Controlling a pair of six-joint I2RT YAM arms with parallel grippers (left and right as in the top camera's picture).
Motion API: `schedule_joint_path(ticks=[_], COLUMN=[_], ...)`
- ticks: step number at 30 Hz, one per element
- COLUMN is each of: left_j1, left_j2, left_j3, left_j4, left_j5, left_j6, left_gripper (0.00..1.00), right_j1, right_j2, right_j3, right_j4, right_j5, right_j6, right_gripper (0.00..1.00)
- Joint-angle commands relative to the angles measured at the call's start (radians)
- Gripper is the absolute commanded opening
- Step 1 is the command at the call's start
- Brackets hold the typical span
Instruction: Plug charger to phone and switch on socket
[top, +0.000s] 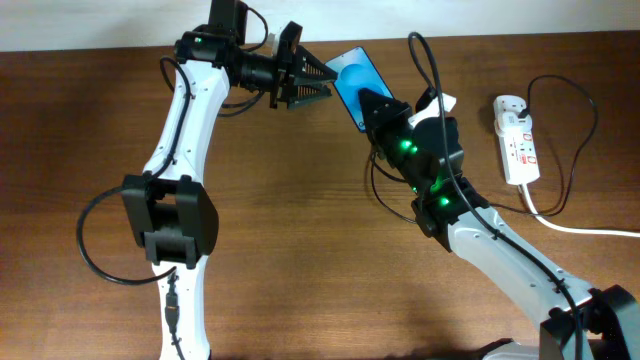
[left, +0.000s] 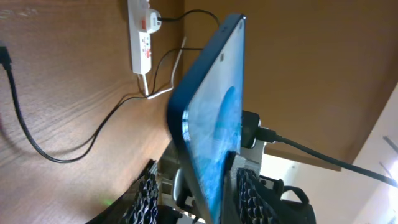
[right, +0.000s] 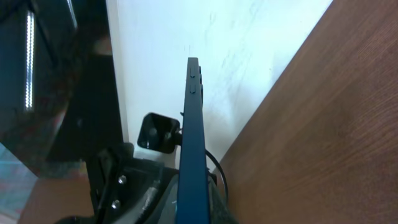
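The phone (top: 352, 78), blue-screened, is held up off the table at the back centre. My right gripper (top: 375, 108) is shut on its lower end; in the right wrist view the phone (right: 191, 143) stands edge-on between the fingers. My left gripper (top: 312, 82) is open, with its fingers either side of the phone's other end (left: 211, 124). The socket (top: 517, 140), a white strip with red switches, lies at the right and also shows in the left wrist view (left: 142, 37). The charger's black cable (top: 590, 120) loops from the socket's plug across the table (left: 62, 155). Its tip is not plugged into the phone.
The socket's thick white cord (top: 590, 230) runs off to the right edge. My right arm's own black cable (top: 425, 60) arches above the phone. The back wall (top: 500, 15) is just behind both grippers.
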Motion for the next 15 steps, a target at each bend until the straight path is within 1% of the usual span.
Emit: schedule_joint_path(ticks=[1, 3, 7, 10, 15], left_j1=[-0.015, -0.023, -0.032, -0.033, -0.045], left_j2=[0.005, 0.005, 0.005, 0.005, 0.005], left_j3=[0.005, 0.005, 0.005, 0.005, 0.005], left_j4=[0.003, 0.016, 0.112, 0.159, 0.231], left_j5=[-0.054, -0.07, -0.074, -0.101, -0.139], left_j6=[-0.014, -0.035, -0.109, -0.163, -0.221], left_gripper=[0.45, 0.42, 0.37, 0.37, 0.37], right_j1=[0.011, 0.023, 0.048, 0.061, 0.088], right_j2=[-0.024, -0.021, -0.012, -0.01, 0.01], right_j3=[0.011, 0.013, 0.013, 0.013, 0.013], right_j4=[0.019, 0.019, 0.018, 0.018, 0.018], right_j5=[0.031, 0.032, 0.035, 0.026, 0.008], right_j6=[0.08, 0.098, 0.098, 0.098, 0.098], right_gripper=[0.04, 0.04, 0.04, 0.04, 0.04])
